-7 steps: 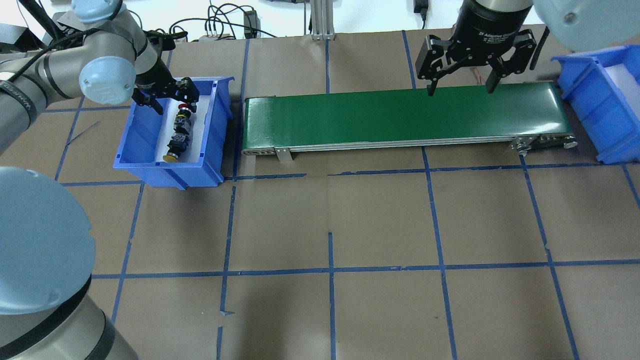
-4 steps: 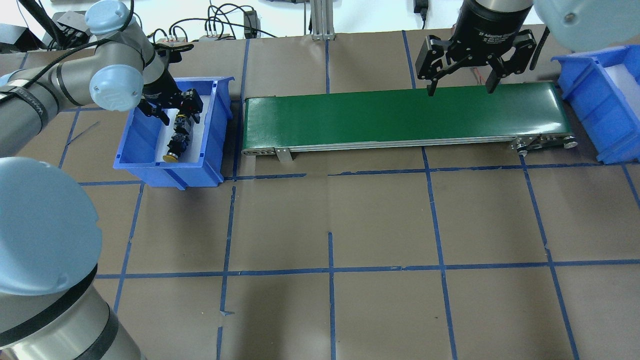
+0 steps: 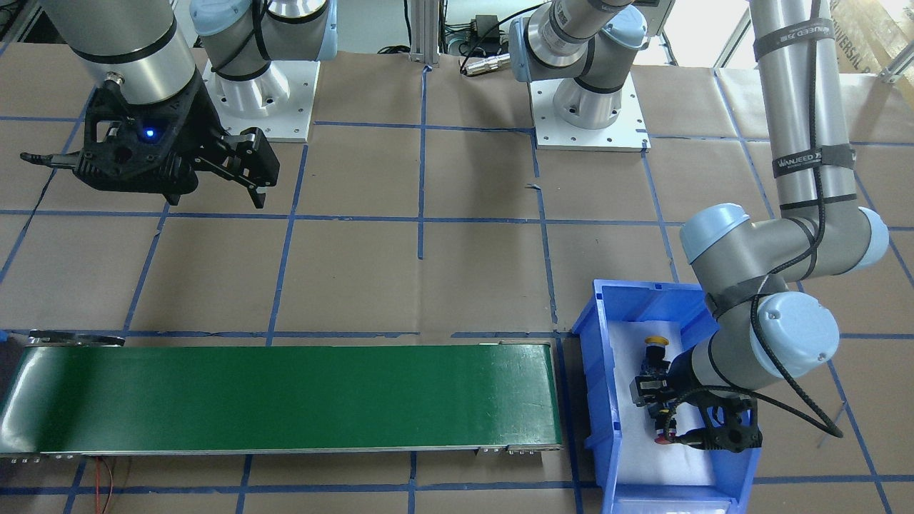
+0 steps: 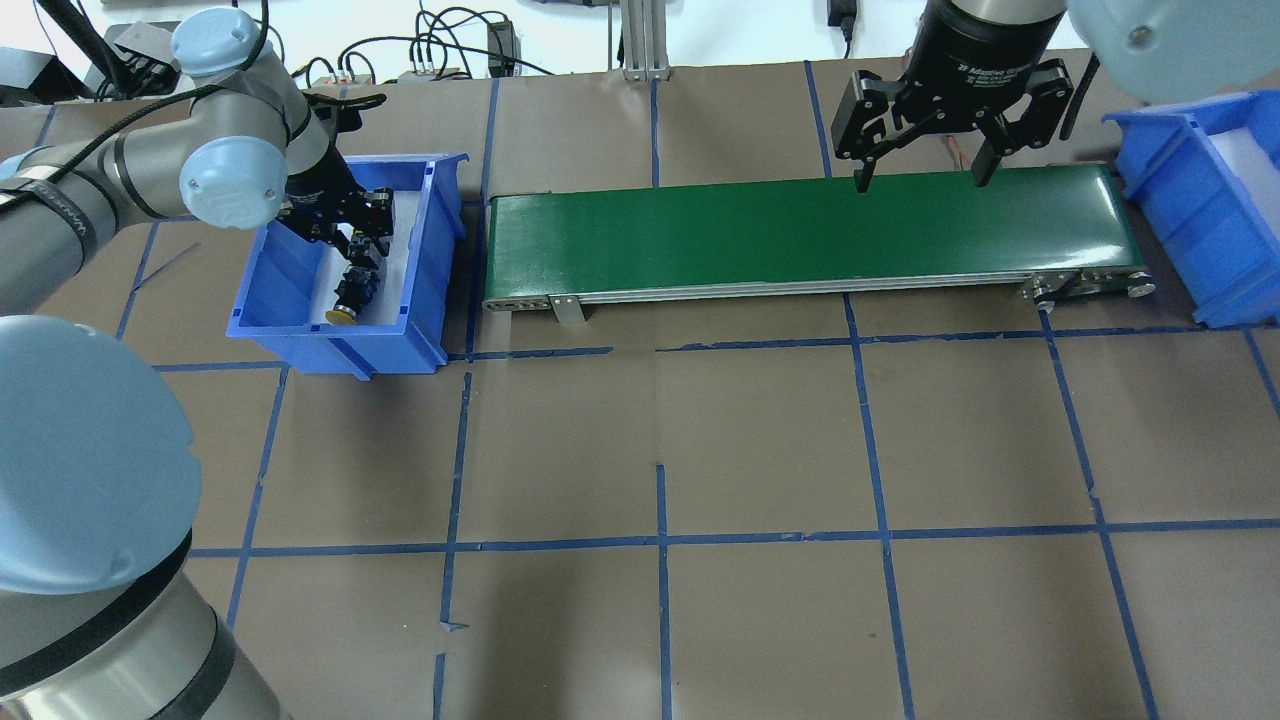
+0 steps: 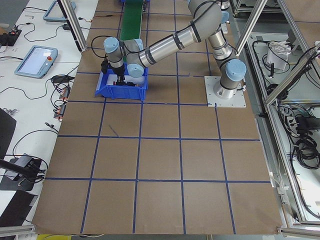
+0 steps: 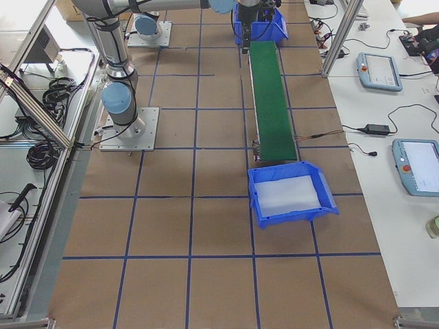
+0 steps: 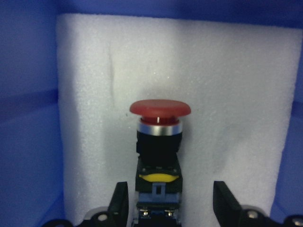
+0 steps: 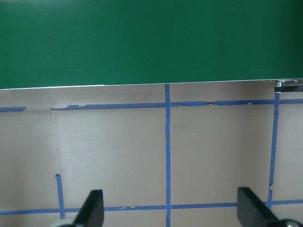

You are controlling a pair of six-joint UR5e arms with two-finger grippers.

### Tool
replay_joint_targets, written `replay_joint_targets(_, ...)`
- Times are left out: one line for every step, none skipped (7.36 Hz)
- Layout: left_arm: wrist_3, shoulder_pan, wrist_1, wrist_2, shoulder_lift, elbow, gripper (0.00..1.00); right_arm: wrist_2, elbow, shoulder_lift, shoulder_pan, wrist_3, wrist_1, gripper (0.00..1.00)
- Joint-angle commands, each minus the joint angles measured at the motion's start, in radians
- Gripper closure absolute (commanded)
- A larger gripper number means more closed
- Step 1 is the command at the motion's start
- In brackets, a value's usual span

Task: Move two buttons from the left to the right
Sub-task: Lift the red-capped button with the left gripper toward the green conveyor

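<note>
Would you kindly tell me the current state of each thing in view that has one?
red button: lying on its side in the left bin, not gripped.
yellow button: lying in the left bin, untouched.
left bin: holds both buttons.
left tool: open, straddling the red button, gaps both sides.
right tool: open, empty, up in the air.
conveyor belt: bare; running or not, cannot tell.
right bin: no buttons inside.

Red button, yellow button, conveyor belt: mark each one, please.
red button [image 7: 160,108], left wrist view, on its red mushroom cap.
yellow button [image 4: 341,316], overhead view, on its yellow cap.
conveyor belt [image 4: 800,228], overhead view, on the green belt surface.
</note>
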Motion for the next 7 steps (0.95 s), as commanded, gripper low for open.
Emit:
replay_joint_targets(-0.017, 0.002, -0.009, 0.061, 0.015, 0.020, 0.86, 0.000, 0.000, 0.000, 0.000, 0.000, 0.000, 0.00)
replay_joint_targets(-0.017, 0.002, -0.016, 0.074, 0.041, 0.026, 0.87, 0.000, 0.000, 0.000, 0.000, 0.000, 0.000, 0.00)
replay_joint_targets(-0.019, 0.002, -0.066, 0.075, 0.087, 0.029, 0.87, 0.000, 0.000, 0.000, 0.000, 0.000, 0.000, 0.00)
replay_joint_targets(-0.019, 0.002, -0.133, 0.077, 0.169, 0.030, 0.87, 0.000, 0.000, 0.000, 0.000, 0.000, 0.000, 0.00)
replay_joint_targets(-0.023, 0.002, -0.207, 0.089, 0.254, 0.035, 0.87, 0.000, 0.000, 0.000, 0.000, 0.000, 0.000, 0.00)
replay_joint_targets(-0.072, -0.004, -0.244, 0.088, 0.296, 0.037, 0.87, 0.000, 0.000, 0.000, 0.000, 0.000, 0.000, 0.00)
replay_joint_targets(-0.151, -0.021, -0.249, 0.054, 0.298, 0.043, 0.87, -0.002, 0.000, 0.000, 0.000, 0.000, 0.000, 0.00)
